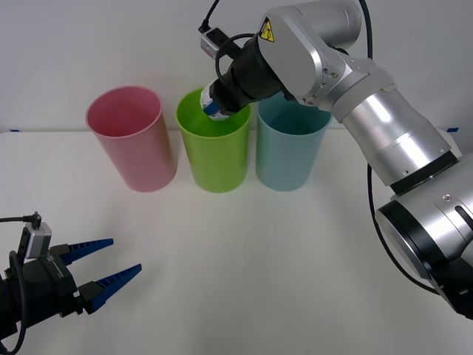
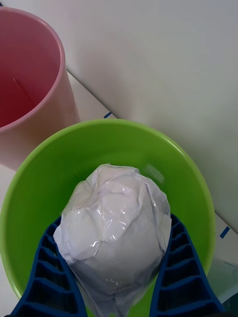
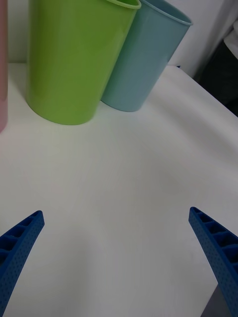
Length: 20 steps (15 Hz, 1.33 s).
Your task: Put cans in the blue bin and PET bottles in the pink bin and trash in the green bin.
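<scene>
Trash (image 2: 115, 225) is being gripped between the right hand (image 2: 116, 277) fingers, hanging just over the green bin (image 2: 29, 208) mouth — drop step. Next: spreading the fingers. Left hand (image 1: 100, 270) is idling open, well apart.

Glossy, crinkled, seemingly plastic-film trash (image 2: 116, 223)
</scene>
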### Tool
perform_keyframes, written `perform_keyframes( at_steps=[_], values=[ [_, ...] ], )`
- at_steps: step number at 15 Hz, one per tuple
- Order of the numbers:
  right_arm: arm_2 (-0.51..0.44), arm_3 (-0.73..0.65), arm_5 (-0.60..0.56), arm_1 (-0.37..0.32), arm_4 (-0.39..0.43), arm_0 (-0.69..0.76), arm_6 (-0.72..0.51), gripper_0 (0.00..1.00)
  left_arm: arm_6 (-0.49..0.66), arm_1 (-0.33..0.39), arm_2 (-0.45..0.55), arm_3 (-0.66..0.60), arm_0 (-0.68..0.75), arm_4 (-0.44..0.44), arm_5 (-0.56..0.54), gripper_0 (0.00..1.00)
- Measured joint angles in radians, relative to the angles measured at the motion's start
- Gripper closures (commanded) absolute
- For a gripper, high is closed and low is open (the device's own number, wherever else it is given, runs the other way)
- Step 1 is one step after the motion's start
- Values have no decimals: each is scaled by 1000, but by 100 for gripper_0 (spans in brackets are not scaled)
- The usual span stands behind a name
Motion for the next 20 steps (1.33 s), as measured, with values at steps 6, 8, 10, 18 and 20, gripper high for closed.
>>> perform_keyframes(
  at_steps=[6,8,10,18,20],
  values=[
    [3,1,3,1,-4,2,37,22,0,0,0,0,0,0,0,0],
    [3,1,10,1,-6,4,67,0,0,0,0,0,0,0,0,0],
    [3,1,10,1,-4,7,74,0,0,0,0,0,0,0,0,0],
    [3,1,10,0,-12,11,77,0,0,0,0,0,0,0,0,0],
    [1,1,10,1,-12,11,76,0,0,0,0,0,0,0,0,0]
  ],
)
